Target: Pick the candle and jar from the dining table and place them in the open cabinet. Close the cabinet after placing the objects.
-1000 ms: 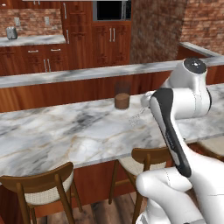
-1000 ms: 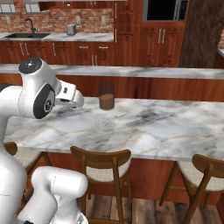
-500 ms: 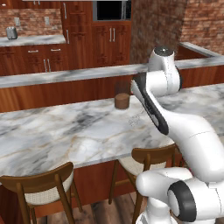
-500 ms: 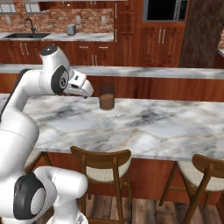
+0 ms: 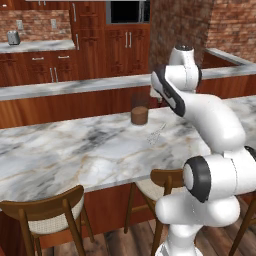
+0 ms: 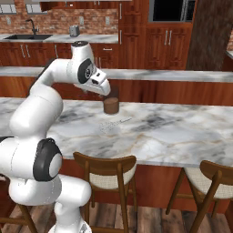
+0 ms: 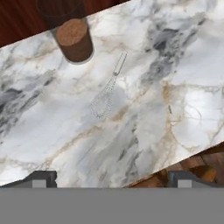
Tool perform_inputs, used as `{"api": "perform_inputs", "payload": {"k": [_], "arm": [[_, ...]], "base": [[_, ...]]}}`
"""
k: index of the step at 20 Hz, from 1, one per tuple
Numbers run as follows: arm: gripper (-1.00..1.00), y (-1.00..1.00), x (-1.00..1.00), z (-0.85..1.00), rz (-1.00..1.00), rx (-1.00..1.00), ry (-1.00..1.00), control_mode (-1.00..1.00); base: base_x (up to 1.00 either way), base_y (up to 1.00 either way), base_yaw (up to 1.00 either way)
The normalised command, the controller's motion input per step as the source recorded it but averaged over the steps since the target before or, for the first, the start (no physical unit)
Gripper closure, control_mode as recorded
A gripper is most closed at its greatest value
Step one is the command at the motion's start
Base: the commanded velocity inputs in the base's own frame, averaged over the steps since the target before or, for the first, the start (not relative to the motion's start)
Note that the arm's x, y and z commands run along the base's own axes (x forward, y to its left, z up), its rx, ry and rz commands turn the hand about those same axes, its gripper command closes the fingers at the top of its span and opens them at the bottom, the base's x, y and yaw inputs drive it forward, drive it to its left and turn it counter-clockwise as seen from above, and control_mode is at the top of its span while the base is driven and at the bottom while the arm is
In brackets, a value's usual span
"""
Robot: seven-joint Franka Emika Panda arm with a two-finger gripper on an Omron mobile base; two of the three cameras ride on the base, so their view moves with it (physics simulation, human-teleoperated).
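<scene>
So, the white arm's tool [image 7: 109, 178] hangs above the long white-and-grey veined marble table [image 5: 75, 150], fingers spread wide and released, nothing between them. In the hand view its two dark fingertips [image 7: 41, 178] rise at the bottom edge, well apart from each other, over bare marble.

The clear glass cylindrical jar with a brown granular lower half [image 5: 139, 111] stands upright on the table near its far edge; in the hand view the jar [image 7: 72, 35] sits at about 11 o'clock from the tool, well apart from the fingertips. In the right base view the jar [image 6: 110, 103] is just beside the arm's white wrist, at roughly 4 o'clock from it, not touched.

A thin wire whisk [image 7: 108, 87] lies flat on the marble, handle pointing toward 1 o'clock in the hand view, just beside the jar at its 5 o'clock and apart from it. The whisk [image 5: 156, 134] is faint in the left base view.

Wooden stools with cream seats [image 6: 107, 169] stand along the table's near side. Reddish-brown wooden cabinets [image 5: 117, 47] line the brick back wall. Cannot tell where the candle is.
</scene>
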Motion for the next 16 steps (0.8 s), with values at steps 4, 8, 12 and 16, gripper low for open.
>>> {"api": "perform_inputs", "payload": {"k": [4, 8, 12, 16], "arm": [[-1.00, -0.10, 0.69, -0.43, 0.00, 0.17, 0.00, -1.00], [-1.00, 0.00, 0.82, -0.04, -0.10, 0.08, 0.03, -1.00], [-1.00, 0.00, 0.55, 0.17, -0.17, 0.00, 0.13, -1.00], [-1.00, 0.00, 0.38, -0.04, -0.18, 0.00, 0.09, -1.00]], "base": [[0.00, 0.00, 0.00], [0.00, 0.00, 0.00], [0.00, 0.00, 0.00], [0.00, 0.00, 0.00]]}}
